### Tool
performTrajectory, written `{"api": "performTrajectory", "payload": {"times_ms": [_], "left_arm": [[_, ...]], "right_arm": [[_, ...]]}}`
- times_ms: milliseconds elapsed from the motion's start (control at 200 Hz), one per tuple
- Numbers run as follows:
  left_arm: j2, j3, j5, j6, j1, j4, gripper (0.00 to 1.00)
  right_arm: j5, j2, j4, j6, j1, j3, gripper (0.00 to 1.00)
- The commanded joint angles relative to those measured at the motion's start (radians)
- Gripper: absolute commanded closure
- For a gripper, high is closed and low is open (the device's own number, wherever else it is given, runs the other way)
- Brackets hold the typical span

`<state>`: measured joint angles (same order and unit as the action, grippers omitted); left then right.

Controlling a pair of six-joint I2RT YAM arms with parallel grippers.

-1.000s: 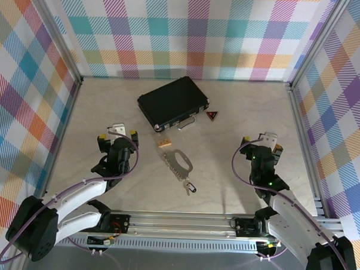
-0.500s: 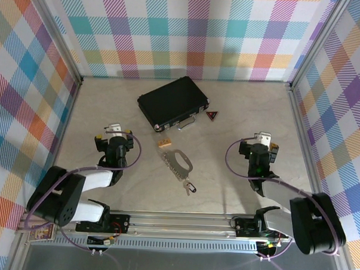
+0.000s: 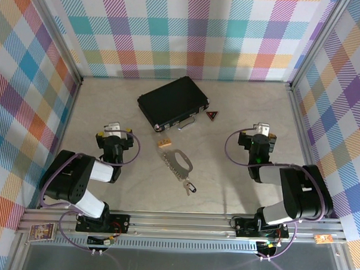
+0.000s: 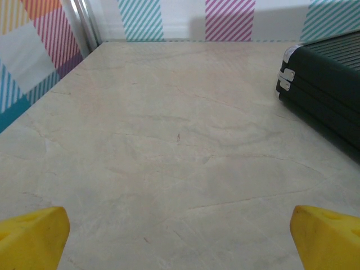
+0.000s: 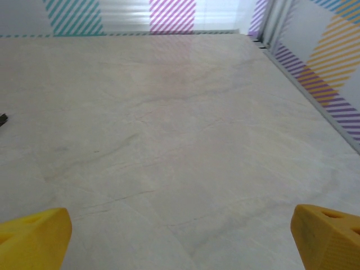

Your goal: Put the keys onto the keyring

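Observation:
The keys (image 3: 178, 161), a silvery bunch on a curved loop, lie on the table's middle in the top view. Just below them sits the small dark keyring (image 3: 190, 187). My left gripper (image 3: 114, 131) rests low at the left, well apart from the keys, jaws wide open with nothing between its yellow fingertips (image 4: 34, 236). My right gripper (image 3: 261, 132) sits at the right, equally far from them, also open over bare table, its yellow fingertips (image 5: 326, 233) spread to the frame's corners.
A black case (image 3: 173, 102) lies at the back centre, its corner at the right of the left wrist view (image 4: 323, 95). A small tan block (image 3: 163, 144) and a dark triangular tag (image 3: 212, 116) lie near it. Plaid walls enclose the table (image 3: 238, 173).
Both arms have reached out from their bases. The grippers drew slightly away from the near edge and stayed open. The keys and keyring have not moved.

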<state>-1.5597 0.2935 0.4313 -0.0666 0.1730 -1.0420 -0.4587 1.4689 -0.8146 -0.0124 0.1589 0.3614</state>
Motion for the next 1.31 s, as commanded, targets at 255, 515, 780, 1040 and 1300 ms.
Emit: {"api": "performTrajectory", "payload": {"times_ms": [255,515,780,1040,1300], "left_arm": [[-0.026,0.055,-0.117,0.053,-0.053,0.049,0.0],[-0.024,0.067,-0.134,0.063,-0.065,0.078,0.0],[-0.026,0.095,-0.141,0.065,-0.068,0.126,0.0],[-0.026,0.095,-0.143,0.065,-0.069,0.126,0.0],[-0.026,0.093,-0.141,0.064,-0.069,0.123,0.0]], "right_arm": [[0.25,0.031,0.052,-0.019,-0.096,0.076,0.01],[0.267,0.071,-0.06,-0.031,-0.111,0.031,0.01],[0.27,0.071,-0.055,-0.032,-0.113,0.033,0.01],[0.269,0.068,-0.06,-0.03,-0.114,0.028,0.01],[0.269,0.07,-0.058,-0.03,-0.113,0.031,0.01]]}}
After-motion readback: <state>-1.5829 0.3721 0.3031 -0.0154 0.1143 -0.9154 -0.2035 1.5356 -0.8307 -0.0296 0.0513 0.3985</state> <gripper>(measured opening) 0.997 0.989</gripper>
